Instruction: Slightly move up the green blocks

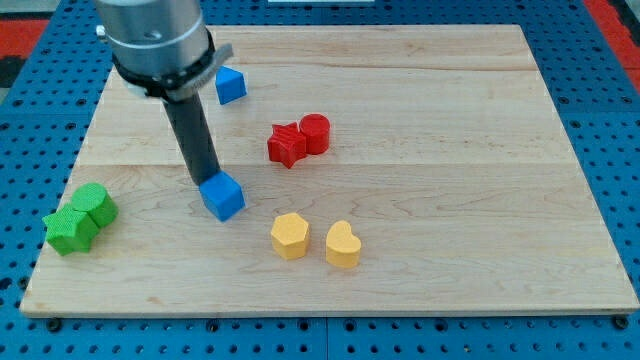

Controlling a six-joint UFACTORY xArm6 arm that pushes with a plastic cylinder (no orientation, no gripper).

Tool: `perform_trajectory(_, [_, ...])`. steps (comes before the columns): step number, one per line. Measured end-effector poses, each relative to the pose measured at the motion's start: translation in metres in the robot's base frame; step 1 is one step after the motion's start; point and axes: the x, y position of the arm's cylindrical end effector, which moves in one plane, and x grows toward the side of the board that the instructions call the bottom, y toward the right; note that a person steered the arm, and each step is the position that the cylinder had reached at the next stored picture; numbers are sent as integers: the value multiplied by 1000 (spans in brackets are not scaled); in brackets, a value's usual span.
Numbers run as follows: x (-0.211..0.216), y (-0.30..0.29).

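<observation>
Nearest the view's bottom, two yellow blocks sit side by side: yellow hexagon block (290, 236) and yellow heart block (342, 244) at its 3 o'clock. Green blocks at the surface (450, 150) left edge, touching: green star block (70, 230) with green cylinder block (97, 204) at its 1 o'clock. Blue cube (223, 195) mid-left; my tip (207, 180) touches its upper left, at 11 o'clock. Rod near upright, leaning slightly, housing at view's top left. No end effector jaws, just rod. Tip well apart from greens, at their 2 o'clock. Farther: red star block (287, 144) touching red cylinder block (315, 133). Farthest: blue triangle block (231, 85).
</observation>
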Motion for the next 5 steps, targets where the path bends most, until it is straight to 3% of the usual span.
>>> perform_trajectory(2, [60, 0])
perform_trajectory(4, [108, -130])
perform_trajectory(5, [98, -138])
